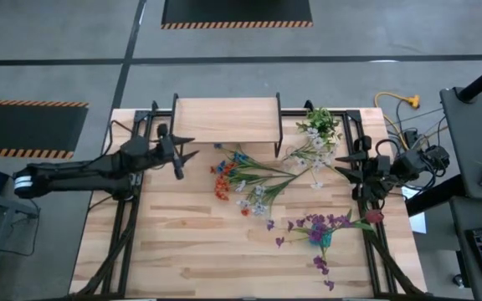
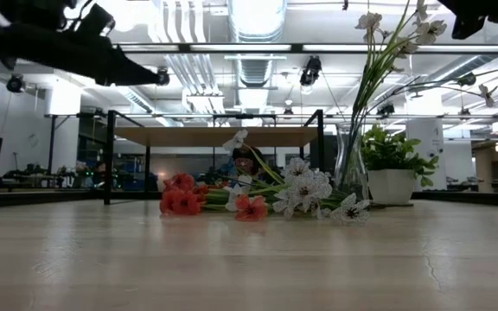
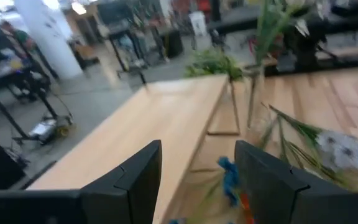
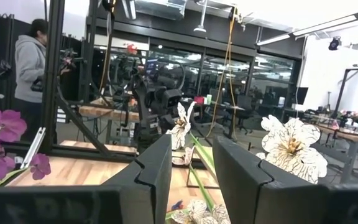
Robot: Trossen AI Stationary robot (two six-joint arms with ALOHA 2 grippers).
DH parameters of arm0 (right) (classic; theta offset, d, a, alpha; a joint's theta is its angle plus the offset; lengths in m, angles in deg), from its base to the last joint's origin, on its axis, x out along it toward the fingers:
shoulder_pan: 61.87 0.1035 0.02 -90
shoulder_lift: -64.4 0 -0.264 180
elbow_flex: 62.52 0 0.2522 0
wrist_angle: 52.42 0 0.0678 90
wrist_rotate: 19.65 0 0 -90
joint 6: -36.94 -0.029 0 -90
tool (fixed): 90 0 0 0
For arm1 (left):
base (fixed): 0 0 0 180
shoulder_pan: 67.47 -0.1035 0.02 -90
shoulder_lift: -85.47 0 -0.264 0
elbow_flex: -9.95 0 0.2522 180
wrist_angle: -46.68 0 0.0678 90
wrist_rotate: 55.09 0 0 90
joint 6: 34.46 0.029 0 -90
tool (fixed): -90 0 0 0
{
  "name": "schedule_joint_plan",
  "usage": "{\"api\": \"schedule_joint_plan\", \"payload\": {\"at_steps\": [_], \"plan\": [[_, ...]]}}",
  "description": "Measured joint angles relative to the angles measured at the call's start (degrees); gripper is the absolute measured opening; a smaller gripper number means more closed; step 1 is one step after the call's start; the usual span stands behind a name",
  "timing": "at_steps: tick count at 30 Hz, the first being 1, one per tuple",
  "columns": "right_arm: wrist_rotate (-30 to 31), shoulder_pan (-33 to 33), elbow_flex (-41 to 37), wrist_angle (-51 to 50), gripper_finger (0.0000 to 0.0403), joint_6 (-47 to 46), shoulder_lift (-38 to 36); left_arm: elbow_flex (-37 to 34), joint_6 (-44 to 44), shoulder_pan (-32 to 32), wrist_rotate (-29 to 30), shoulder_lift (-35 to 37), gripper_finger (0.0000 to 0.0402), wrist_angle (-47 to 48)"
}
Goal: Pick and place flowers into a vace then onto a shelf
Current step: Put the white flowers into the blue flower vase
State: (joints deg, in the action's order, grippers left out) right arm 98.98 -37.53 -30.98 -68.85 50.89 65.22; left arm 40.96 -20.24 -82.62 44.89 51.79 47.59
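Observation:
Loose flowers lie on the wooden table: orange point(image 1: 222, 186) and blue point(image 1: 239, 157) blooms, white ones point(image 1: 258, 201) and purple ones point(image 1: 316, 230). A glass vase point(image 2: 350, 164) stands upright on the table beside the shelf point(image 1: 227, 119), with long white-flower stems point(image 2: 379, 52) in it. My left gripper point(image 1: 192, 149) hovers open and level by the shelf's left end, above the table, with nothing between its fingers. My right gripper point(image 1: 340, 164) hangs at the right, near the white blooms. Its fingers are apart, and thin green stems point(image 4: 197, 165) show in the gap beyond them.
A leafy potted plant point(image 2: 392, 168) stands right of the vase. The shelf's black legs point(image 2: 109, 155) and the black frame rails point(image 1: 366, 226) along the table's sides stand near both arms. The table's near half is bare wood point(image 1: 191, 251) but for the purple flowers. A person point(image 4: 33, 62) stands in the room beyond.

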Motion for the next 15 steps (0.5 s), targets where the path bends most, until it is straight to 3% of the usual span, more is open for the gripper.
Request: {"api": "schedule_joint_plan", "payload": {"at_steps": [4, 10, 15], "plan": [[0.0, 0.0, 0.0, 0.0, 0.0109, 0.8, 0.0, -4.4, 0.0, 0.1, -0.2, 1.2, 0.0187, -8.4], [0.0, 0.0, 0.0, 0.4, 0.0109, 1.5, 0.0, -6.4, 0.1, -0.1, -0.1, 0.6, 0.0187, -8.8], [0.0, 0.0, 0.0, 1.1, 0.0109, 1.6, 0.0, -3.6, 1.0, -0.7, 2.5, -1.8, 0.0188, -8.3]]}}
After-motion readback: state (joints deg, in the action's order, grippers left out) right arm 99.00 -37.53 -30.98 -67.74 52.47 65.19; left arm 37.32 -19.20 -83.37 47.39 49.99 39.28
